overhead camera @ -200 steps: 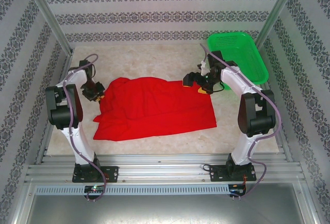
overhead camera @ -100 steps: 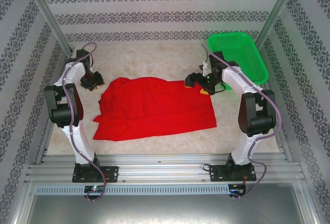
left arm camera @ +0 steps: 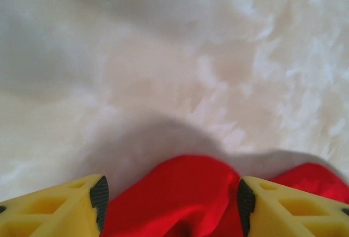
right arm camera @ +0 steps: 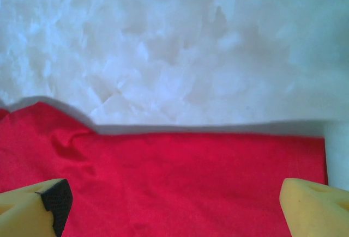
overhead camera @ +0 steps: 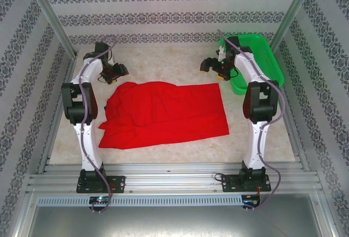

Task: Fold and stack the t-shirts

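"Across the bench (overhead camera: 163, 57), what takes up the most room?"

"The t-shirt (overhead camera: 163, 114). It is bright red and lies spread over the middle of the pale marbled top. Plain red cloth faces up, and I can see no print on it. The right half lies fairly flat with straight edges. The left half is bunched into soft folds, and its far-left part humps up a little."

"And the next thing down in size?"

"The green mesh basket (overhead camera: 264, 57). It sits at the far right corner of the bench, off the cloth and to its right. The white right arm (overhead camera: 244, 68) crosses in front of the basket's left rim."

"Where are the two hands, then?"

"The left hand (overhead camera: 117, 72) hangs over bare bench, just beyond the shirt's far-left corner. Its wrist camera shows the yellow fingers (left arm camera: 54, 207) spread apart. A hump of red cloth lies between and below them, and neither dark pad presses on it. It is pinching nothing."

"And the other?"

"The right hand (overhead camera: 210, 65) hangs beyond the shirt's far-right corner, near the basket's left side. Its fingertips (right arm camera: 32, 204) stand wide apart at the two lower corners of its own view. The shirt's straight far edge runs across beneath them, and a thin shadow follows that edge on the bench. This hand is spread too, and it is clear of the cloth."
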Controlling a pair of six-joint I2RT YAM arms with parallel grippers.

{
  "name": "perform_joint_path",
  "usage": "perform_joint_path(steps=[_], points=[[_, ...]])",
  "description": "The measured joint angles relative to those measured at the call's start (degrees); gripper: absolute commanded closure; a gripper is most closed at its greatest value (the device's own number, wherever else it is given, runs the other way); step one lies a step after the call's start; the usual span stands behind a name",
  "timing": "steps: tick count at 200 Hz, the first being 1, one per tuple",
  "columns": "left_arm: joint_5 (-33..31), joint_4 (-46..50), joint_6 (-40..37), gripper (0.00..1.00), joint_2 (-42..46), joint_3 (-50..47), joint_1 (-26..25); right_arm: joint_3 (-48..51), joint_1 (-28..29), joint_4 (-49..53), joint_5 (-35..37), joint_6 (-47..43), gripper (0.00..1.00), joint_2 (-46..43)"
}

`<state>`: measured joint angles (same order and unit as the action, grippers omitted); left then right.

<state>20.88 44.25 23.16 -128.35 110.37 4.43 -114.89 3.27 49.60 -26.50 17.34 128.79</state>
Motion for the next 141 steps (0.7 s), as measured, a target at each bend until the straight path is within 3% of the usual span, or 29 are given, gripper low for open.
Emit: perform_joint_path(steps=[46, 91, 116, 141], points=[[-0.2, 3.1, -0.3, 0.39, -7.1, 9.7, -2.8, -5.9, 0.0, 2.6, 1.6, 0.0, 0.02, 6.1], [-0.5, 6.4, -2.0, 0.47, -8.1, 9.3, -4.3, -5.9, 0.3, 3.2, 2.1, 0.0, 0.02, 6.6], [-0.2, 8.2, -3.6, 0.59, -8.1, 8.3, -4.4, -5.1, 0.4, 2.6, 2.1, 0.0, 0.02, 6.6], [0.8, 9.5, -5.2, 0.86, -8.1, 8.3, -4.5, -4.0, 0.4, 2.4, 2.1, 0.0, 0.02, 6.6]])
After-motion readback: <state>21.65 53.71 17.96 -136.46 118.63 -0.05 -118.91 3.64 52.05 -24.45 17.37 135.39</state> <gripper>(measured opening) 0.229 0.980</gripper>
